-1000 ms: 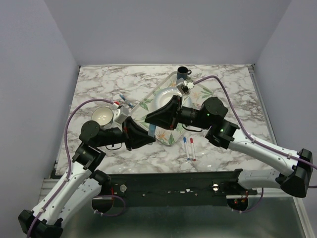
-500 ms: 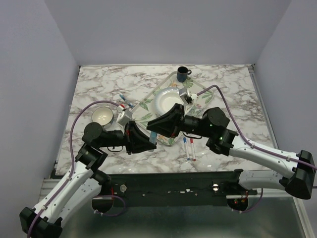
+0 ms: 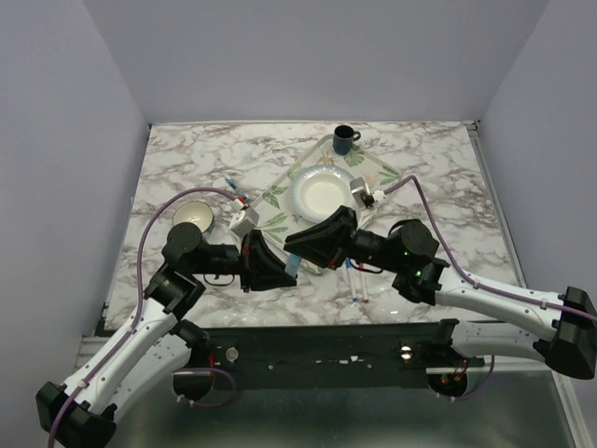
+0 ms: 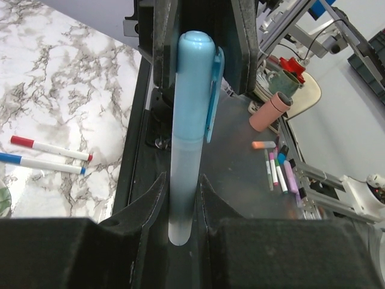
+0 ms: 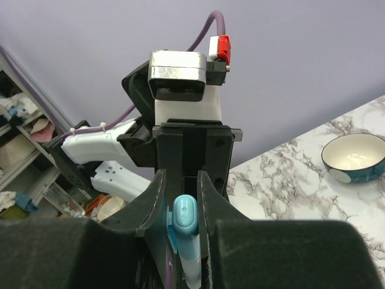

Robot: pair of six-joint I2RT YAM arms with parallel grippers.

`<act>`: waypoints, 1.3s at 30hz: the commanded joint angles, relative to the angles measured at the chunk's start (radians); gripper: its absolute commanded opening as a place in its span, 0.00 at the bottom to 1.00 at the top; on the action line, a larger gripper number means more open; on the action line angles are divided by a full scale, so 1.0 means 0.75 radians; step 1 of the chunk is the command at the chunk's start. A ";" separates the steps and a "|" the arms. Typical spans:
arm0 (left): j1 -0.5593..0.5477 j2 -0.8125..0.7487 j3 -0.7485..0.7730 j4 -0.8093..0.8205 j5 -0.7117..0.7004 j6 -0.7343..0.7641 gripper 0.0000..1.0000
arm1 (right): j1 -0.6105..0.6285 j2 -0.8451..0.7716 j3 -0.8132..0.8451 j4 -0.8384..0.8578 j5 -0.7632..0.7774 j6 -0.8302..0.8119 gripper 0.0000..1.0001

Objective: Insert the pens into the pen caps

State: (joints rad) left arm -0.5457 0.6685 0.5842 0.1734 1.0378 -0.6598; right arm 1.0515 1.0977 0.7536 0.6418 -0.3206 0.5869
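Note:
A thick light-blue marker point(image 3: 291, 265) is held between both grippers above the table's front middle. My left gripper point(image 3: 276, 272) is shut on the marker's pale tail; in the left wrist view the jaws point(image 4: 180, 183) clamp the light-blue marker point(image 4: 183, 150). My right gripper point(image 3: 302, 248) is shut on the light-blue cap point(image 5: 185, 215), which has a clip point(image 4: 213, 90) and sits on the marker's far end. Two slim white markers point(image 3: 356, 280), one with red ends point(image 4: 51, 149) and one with blue ends point(image 4: 42, 164), lie on the table under the right arm.
A leaf-patterned tray point(image 3: 275, 198) holds a white plate point(image 3: 320, 193). A dark mug point(image 3: 345, 138) stands behind it. A bowl point(image 3: 191, 214) sits at the left, and also shows in the right wrist view point(image 5: 355, 156). A thin blue stick with a small red piece point(image 3: 236, 193) lies near the tray.
Both grippers have moved together toward the near edge with the light-blue marker between them. The white plate has come into full view.

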 commanded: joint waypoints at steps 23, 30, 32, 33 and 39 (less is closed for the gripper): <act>0.042 -0.106 0.005 -0.411 -0.786 -0.061 0.00 | 0.212 -0.512 0.071 -1.013 0.812 0.168 0.94; 0.042 -0.004 -0.149 -0.617 -1.038 -0.196 0.03 | 0.212 -0.731 -0.037 -1.187 1.029 0.222 1.00; 0.042 0.045 -0.163 -0.724 -1.158 -0.225 0.04 | 0.212 -0.742 -0.039 -1.285 1.082 0.269 1.00; 0.042 0.049 -0.173 -0.746 -1.181 -0.275 0.05 | 0.212 -0.740 -0.039 -1.310 1.092 0.281 1.00; 0.042 -0.008 -0.355 -0.677 -1.253 -0.429 0.21 | 0.210 -0.693 -0.044 -1.390 1.117 0.355 1.00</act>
State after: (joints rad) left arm -0.5179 0.6987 0.3916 -0.3393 0.2070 -0.8764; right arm 1.2053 0.5537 0.7273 -0.3141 0.4469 0.8009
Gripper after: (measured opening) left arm 0.260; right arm 0.996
